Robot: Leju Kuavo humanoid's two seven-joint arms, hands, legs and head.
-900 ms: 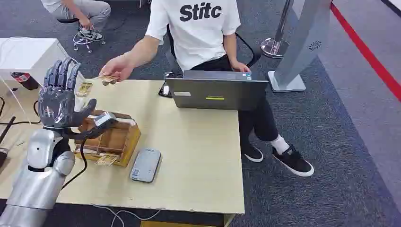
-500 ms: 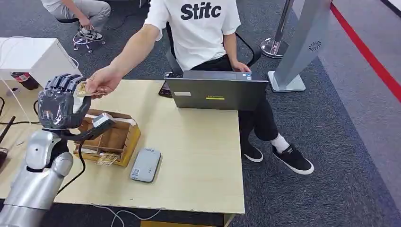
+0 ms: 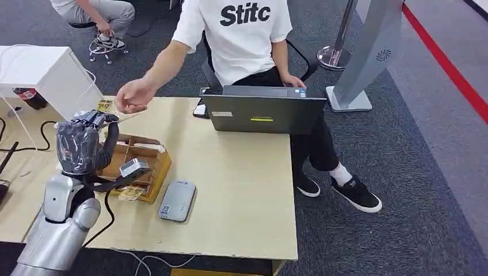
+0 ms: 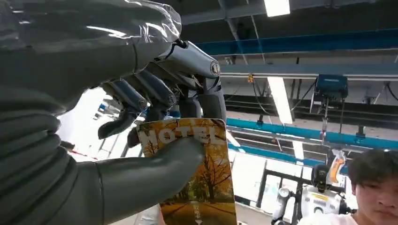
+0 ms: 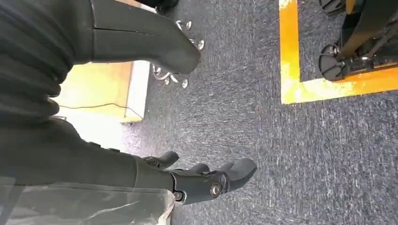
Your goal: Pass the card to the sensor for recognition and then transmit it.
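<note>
The word "MOTEL" is printed in pale letters across the top of the card (image 4: 197, 173), over a picture of yellow autumn trees; small white writing low on the card cannot be read. "Stitc" is printed in black on the white shirt of the person (image 3: 241, 34) seated behind the laptop (image 3: 262, 112) at the far edge of the tabletop (image 3: 241, 190).

The card is pinched by the left hand (image 3: 80, 144): the thick grey thumb (image 4: 150, 176) is pressed across the card's printed face, and the darker fingers (image 4: 206, 101) are curled in behind its upper edge. In the head view this hand is raised above the left part of the tabletop, just beside the wooden card box (image 3: 138, 167), and a corner of the card (image 3: 105, 106) shows above the fingers. The person's hand (image 3: 133, 96) is held near the far-left corner of the tabletop, close to the card; whether it touches the card cannot be told.

A grey sensor (image 3: 177, 200) lies flat near the front edge of the tabletop, just beside the box.

The right hand (image 5: 202, 180) hangs over grey carpet, its fingers loosely apart with nothing held.
</note>
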